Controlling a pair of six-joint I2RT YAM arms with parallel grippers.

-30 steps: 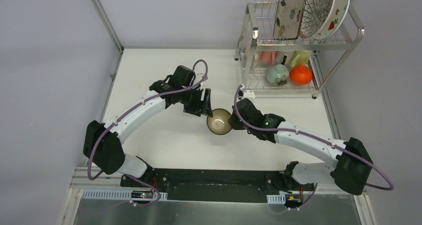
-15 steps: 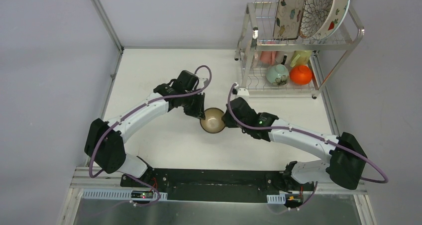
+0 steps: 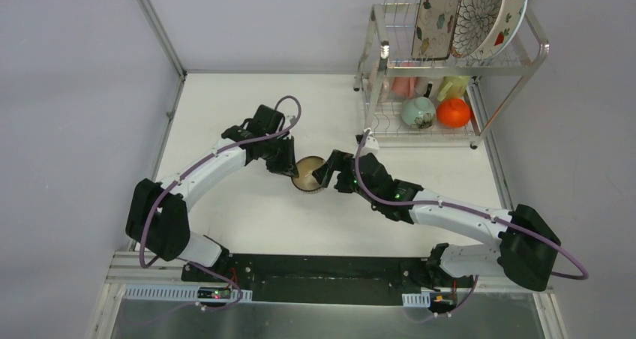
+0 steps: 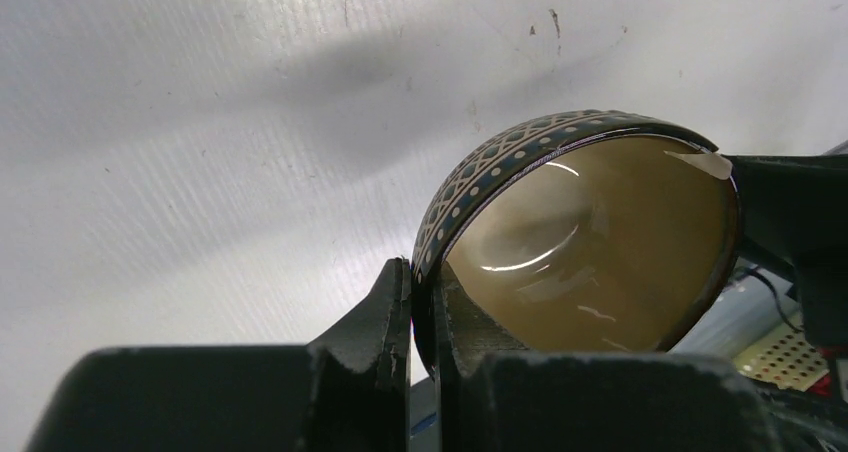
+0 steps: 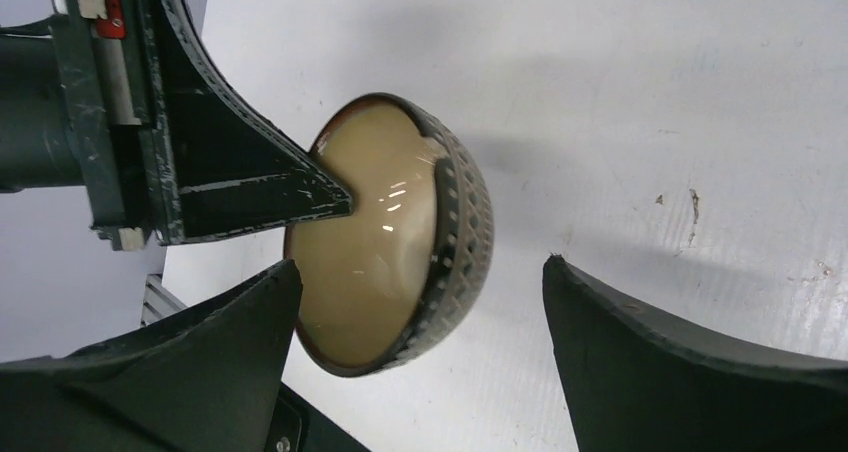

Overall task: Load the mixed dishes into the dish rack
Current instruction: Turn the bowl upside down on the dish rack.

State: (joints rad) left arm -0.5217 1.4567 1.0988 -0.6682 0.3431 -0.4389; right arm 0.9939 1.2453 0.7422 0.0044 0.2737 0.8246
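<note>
White table [image 3: 247, 103]: pale, scuffed surface under both arms, with the rack standing at its far right corner.
Left arm [image 3: 210, 165]: reaches from the near left edge toward the table's middle, with a purple cable looped along it.
Left gripper [image 4: 424, 294]: jaws nearly together, pinching the bowl's rim — one finger on the patterned outside, the other on the glazed inside.
Dark brown bowl [image 4: 590, 242]: near the middle of the table, between the two grippers and well apart from the rack. It is mouth up and somewhat tilted, with a tan glossy inside and a lattice-and-dot band around the outside. A shadow lies on the table beneath it; whether its underside touches the table I cannot tell.
Right gripper [image 5: 422, 264]: jaws spread wide, one finger on either side of the bowl and neither pressing on it in the wrist view.
Right arm [image 3: 450, 210]: stretches from the near right edge toward the middle and meets the left arm at the bowl.
Dish rack [image 3: 373, 43]: two-tier silver wire frame.
Upper shelf: three plates stand on edge in the slots — floral rectangular plate [image 3: 437, 9], then brown-petal round plate [image 3: 477, 6], then a white plate with red marks [image 3: 516, 7] behind it.
Lower shelf: pink cup [image 3: 405, 84] and yellow cup [image 3: 453, 88] sit at the back. Pale green bowl [image 3: 418, 112] and red-orange bowl [image 3: 453, 112] sit just beside each other in front.
</note>
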